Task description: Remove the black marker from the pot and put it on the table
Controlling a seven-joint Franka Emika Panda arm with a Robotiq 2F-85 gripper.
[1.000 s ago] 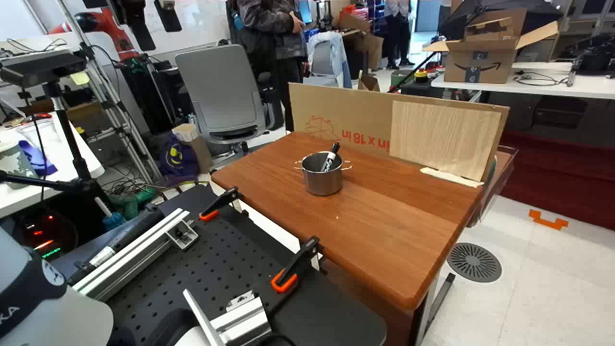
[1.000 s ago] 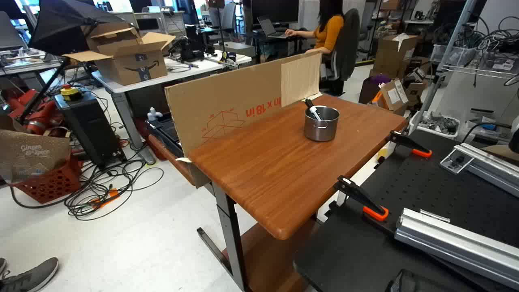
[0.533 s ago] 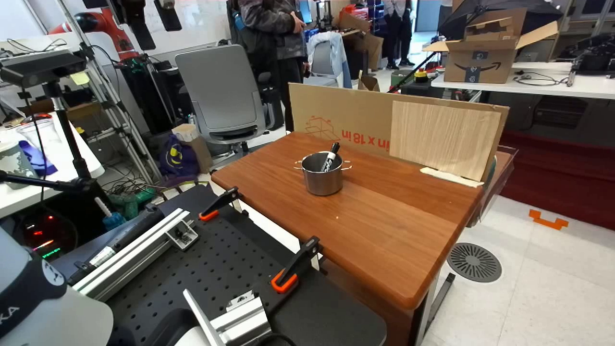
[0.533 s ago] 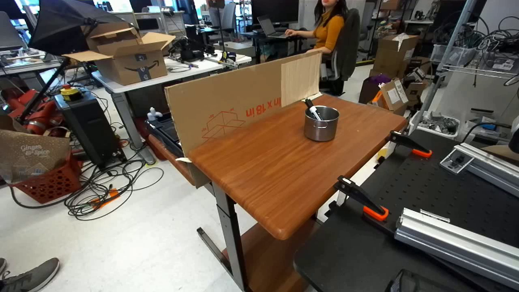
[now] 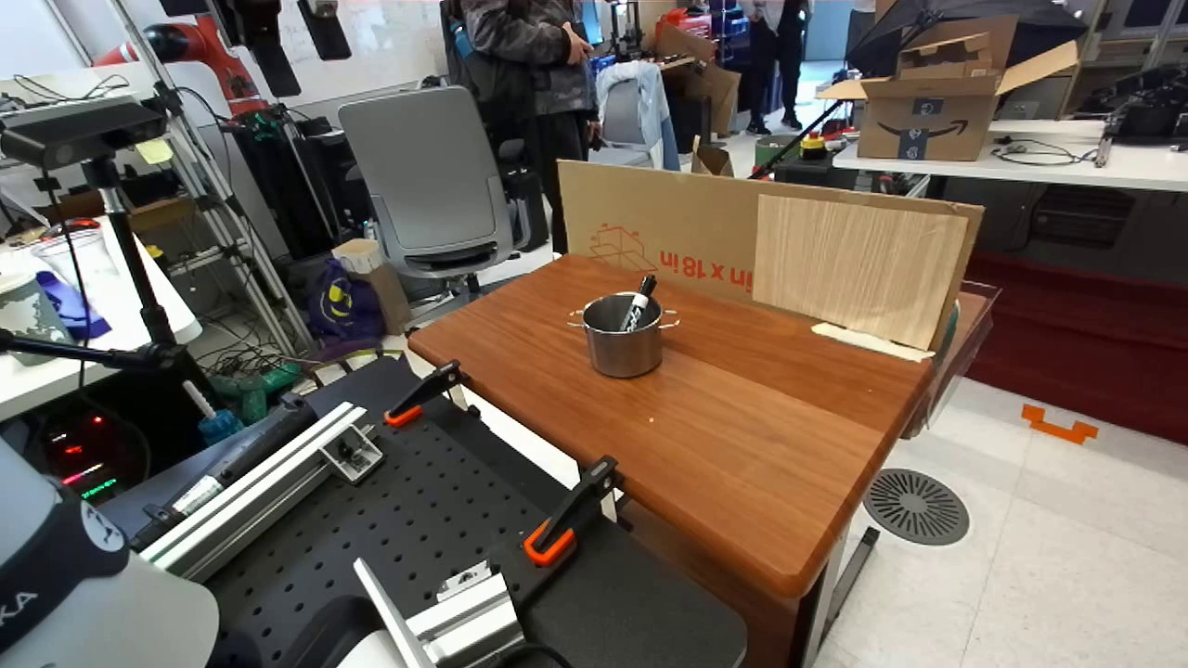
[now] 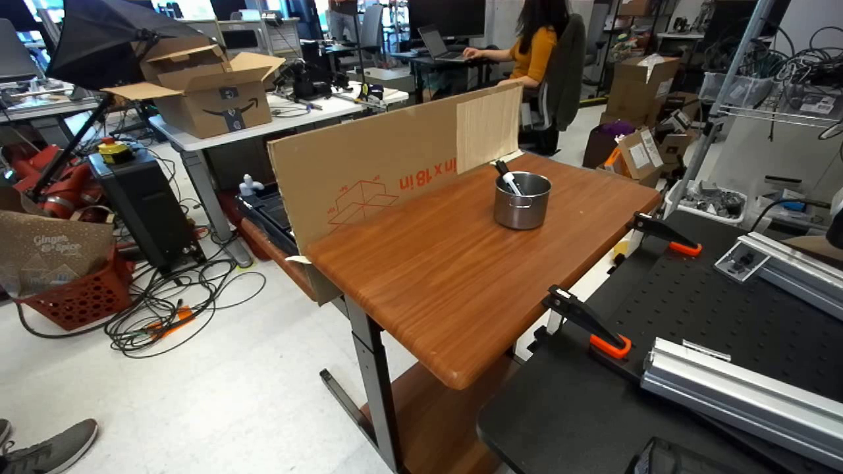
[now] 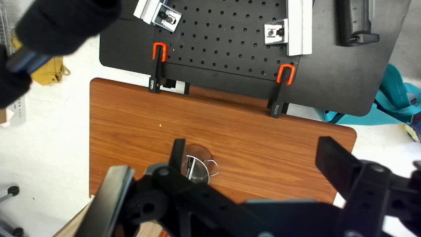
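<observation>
The black marker [image 5: 639, 301], with a white band, leans in the silver-grey metal pot [image 5: 625, 354], its black end above the rim. The pot stands upright on the reddish-brown table [image 5: 742, 445]. An exterior view also shows the marker [image 6: 508, 176], pot [image 6: 520, 212] and table [image 6: 428, 263]. In the wrist view my gripper [image 7: 252, 141] is open and empty, fingers wide apart, high above the table [image 7: 131, 115]. Its left finger covers part of the pot [image 7: 204, 172] and of the marker [image 7: 190, 166].
A cardboard sheet [image 5: 668, 223] with a pale wood-grain board [image 5: 858, 269] stands along the table's far edge. A black workbench [image 5: 445, 501] with orange-tipped clamps [image 5: 571, 515] and aluminium rails [image 5: 260, 492] adjoins the near edge. A grey chair [image 5: 432, 176] stands beyond.
The marker, pot and table have not moved. Only people in the background shift slightly.
</observation>
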